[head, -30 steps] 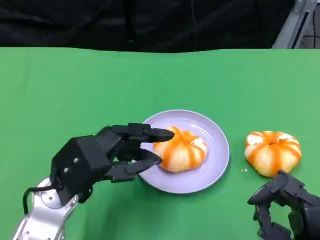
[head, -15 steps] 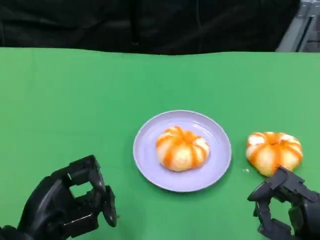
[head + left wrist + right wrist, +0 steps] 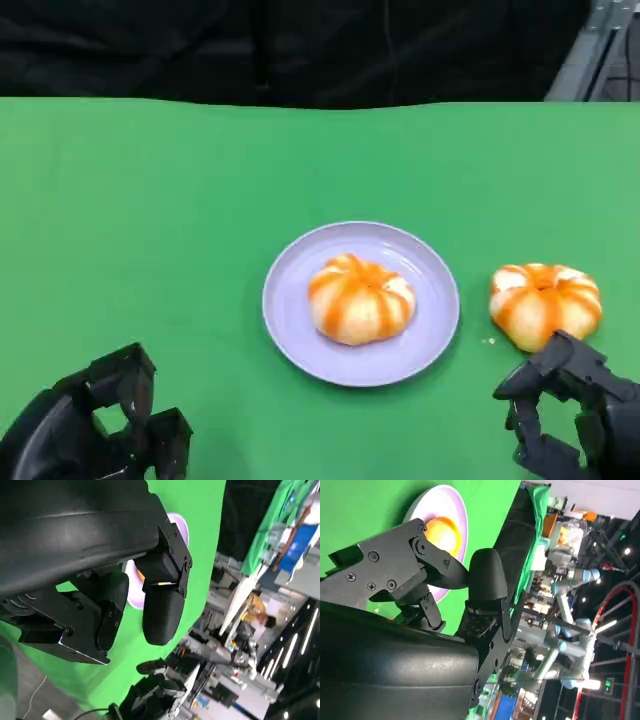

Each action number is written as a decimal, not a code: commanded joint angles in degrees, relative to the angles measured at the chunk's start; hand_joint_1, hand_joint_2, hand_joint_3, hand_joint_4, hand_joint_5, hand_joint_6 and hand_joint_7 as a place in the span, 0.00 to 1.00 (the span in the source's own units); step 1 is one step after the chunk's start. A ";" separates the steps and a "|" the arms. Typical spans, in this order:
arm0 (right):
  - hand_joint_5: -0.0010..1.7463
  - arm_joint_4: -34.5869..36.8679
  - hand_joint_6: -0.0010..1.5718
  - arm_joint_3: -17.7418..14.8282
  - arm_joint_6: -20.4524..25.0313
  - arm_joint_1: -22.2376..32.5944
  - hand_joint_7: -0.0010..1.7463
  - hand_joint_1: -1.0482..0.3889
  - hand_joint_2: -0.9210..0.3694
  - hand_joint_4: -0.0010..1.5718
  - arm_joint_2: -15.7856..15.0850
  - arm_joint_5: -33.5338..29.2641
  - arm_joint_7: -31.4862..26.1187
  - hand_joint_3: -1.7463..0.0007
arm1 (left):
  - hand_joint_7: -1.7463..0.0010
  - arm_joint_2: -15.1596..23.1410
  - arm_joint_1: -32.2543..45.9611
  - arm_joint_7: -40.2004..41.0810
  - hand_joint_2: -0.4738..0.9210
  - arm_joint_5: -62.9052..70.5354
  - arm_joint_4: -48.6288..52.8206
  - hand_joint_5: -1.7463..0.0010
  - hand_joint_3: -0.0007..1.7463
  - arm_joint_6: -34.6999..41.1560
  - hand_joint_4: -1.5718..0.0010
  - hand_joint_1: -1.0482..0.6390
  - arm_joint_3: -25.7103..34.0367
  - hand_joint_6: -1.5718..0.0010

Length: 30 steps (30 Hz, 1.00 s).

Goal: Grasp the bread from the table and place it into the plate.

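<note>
On the green cloth worktop (image 3: pixel 150 220): round glossy bun (image 3: pixel 360 298), orange-striped, sits mid lavender plate (image 3: pixel 290 320). Second bun (image 3: pixel 544 304) lies right, on cloth. Left robot hand (image 3: pixel 95 430) released, holding nothing; right robot hand (image 3: pixel 570 415) likewise, just beside second bun.

Left hand (image 3: pixel 95 430): we hold it low at our near left, fingers apart, empty.
Right hand (image 3: pixel 570 415): we hold it low at our near right, fingers apart, empty.

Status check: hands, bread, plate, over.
Left hand and right hand empty. One bread on plate, second bread on table. Nothing in the way.
</note>
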 commanded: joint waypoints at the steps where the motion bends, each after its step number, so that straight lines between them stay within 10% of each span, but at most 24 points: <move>1: 1.00 0.22 0.46 -0.31 -1.11 0.40 0.86 0.66 0.25 0.51 -0.82 0.32 -0.25 0.38 | 0.00 1.09 0.58 -0.94 0.75 -0.69 -0.37 0.00 0.98 0.89 0.35 0.69 1.15 0.43; 30: 1.00 -0.61 0.48 -0.21 -0.27 0.81 0.85 0.67 0.27 0.52 -0.51 0.40 -0.32 0.35 | 0.00 0.54 0.02 0.30 0.79 -2.45 -2.09 0.00 1.00 4.01 0.30 0.70 2.47 0.40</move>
